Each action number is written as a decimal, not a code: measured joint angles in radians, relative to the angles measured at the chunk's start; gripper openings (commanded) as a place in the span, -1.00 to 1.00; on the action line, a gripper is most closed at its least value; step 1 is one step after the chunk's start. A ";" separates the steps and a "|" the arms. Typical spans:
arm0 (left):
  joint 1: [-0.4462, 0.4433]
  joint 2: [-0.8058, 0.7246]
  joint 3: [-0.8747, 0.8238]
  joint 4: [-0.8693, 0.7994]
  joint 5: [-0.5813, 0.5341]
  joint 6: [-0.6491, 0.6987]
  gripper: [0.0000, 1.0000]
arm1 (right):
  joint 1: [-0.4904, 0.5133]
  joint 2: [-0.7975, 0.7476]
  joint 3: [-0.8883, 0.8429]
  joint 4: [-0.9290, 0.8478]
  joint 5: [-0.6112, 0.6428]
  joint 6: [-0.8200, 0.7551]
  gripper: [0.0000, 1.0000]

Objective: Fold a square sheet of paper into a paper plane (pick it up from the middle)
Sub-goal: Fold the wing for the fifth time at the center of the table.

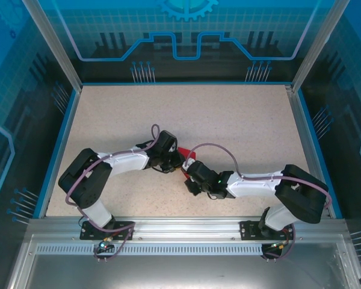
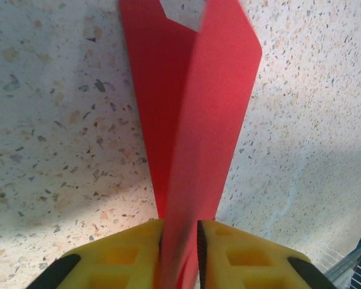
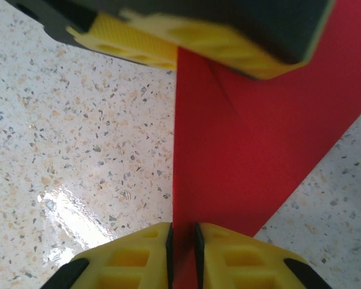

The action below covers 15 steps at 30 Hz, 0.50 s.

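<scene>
The step in hand seems to be the pressing of a fold along the middle of the red sheet of paper (image 2: 186,120), with 2 pincers on it at once. I think the good way is to hold firm with 1 pincer and let the other slide slowly along the crease. Both should be at the same height and not pull apart, because such thin paper can tear or slip out. Nearest in the left wrist view, the left pincer (image 2: 180,232) has its yellow fingers (image 2: 271,250) almost pressed together. The doubled paper stands in the narrow slot between them, so it is pinching the sheet at its near end. In the right wrist view the right pincer (image 3: 182,236) is the same: a thin slot with the red edge inside, so it pinches the paper too. Beyond it the sheet runs away as a flat red face with a faint crease, and at the far end the left pincer grips it from the opposite side. From above, the 2 pincers meet tip to tip near the middle of the speckled tabletop (image 1: 240,120), a little toward the near edge, and a red corner of the paper shows just behind them. Whether the lower edge of the paper touches the tabletop I cannot tell.
</scene>
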 measured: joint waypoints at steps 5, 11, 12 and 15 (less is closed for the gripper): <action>0.000 0.000 0.000 0.002 0.000 -0.001 -0.73 | 0.000 -0.054 -0.003 -0.050 0.013 0.008 -0.32; -0.001 0.049 0.029 0.003 0.007 -0.001 -0.87 | 0.000 -0.101 -0.003 -0.121 0.020 0.002 -0.09; -0.002 0.054 0.029 0.002 0.007 -0.002 -0.87 | 0.000 -0.109 -0.003 -0.128 0.019 0.001 -0.07; -0.004 0.060 0.029 0.002 0.007 -0.002 -0.88 | 0.000 -0.131 -0.003 -0.142 0.019 -0.001 0.01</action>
